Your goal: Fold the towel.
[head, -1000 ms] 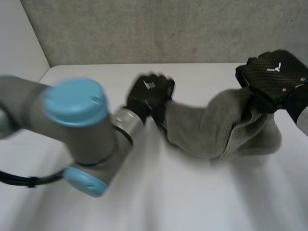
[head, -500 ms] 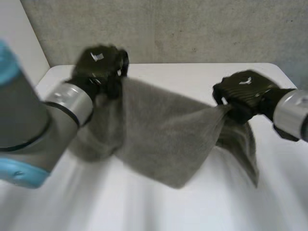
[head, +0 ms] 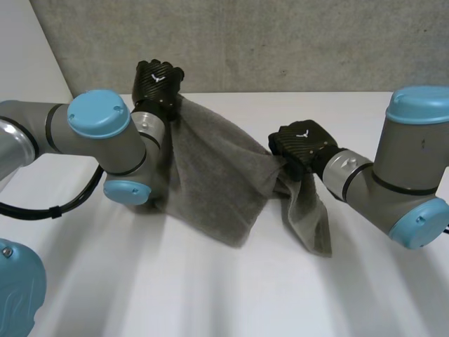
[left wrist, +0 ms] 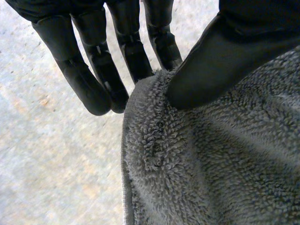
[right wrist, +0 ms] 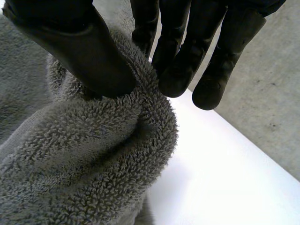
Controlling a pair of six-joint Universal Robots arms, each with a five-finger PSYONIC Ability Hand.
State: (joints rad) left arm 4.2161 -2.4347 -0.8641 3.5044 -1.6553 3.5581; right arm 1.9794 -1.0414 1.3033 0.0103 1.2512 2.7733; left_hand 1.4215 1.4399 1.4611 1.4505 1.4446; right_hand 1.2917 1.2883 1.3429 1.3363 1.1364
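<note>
Observed, head view: the grey towel [head: 214, 172] hangs mid-frame above the white table [head: 210, 295], slung between both hands. The left hand [head: 158, 83] holds it high at upper left of centre. The right hand [head: 300, 146] holds it lower, right of centre, with a loose tail drooping beneath it.

Left wrist view: the thumb [left wrist: 211, 61] clamps the towel's hemmed edge against the fingers [left wrist: 93, 70], apparently near a corner. Right wrist view: the thumb [right wrist: 79, 51] and fingers [right wrist: 180, 61] pinch a bunched fold, not a clean corner.

Whether the lowest fold touches the table cannot be confirmed.

Assessment: the step in hand appears to be spreading the towel before laying it flat. Recommendations:
- Bring the hands level.
- Draw them apart until the top edge runs straight.
- Keep both pinches firm.
- Let the lower edge land first, then lay the rest down away from it.

The right hand's bunched hold probably needs shifting to the true corner, or the fold will set crooked.
</note>
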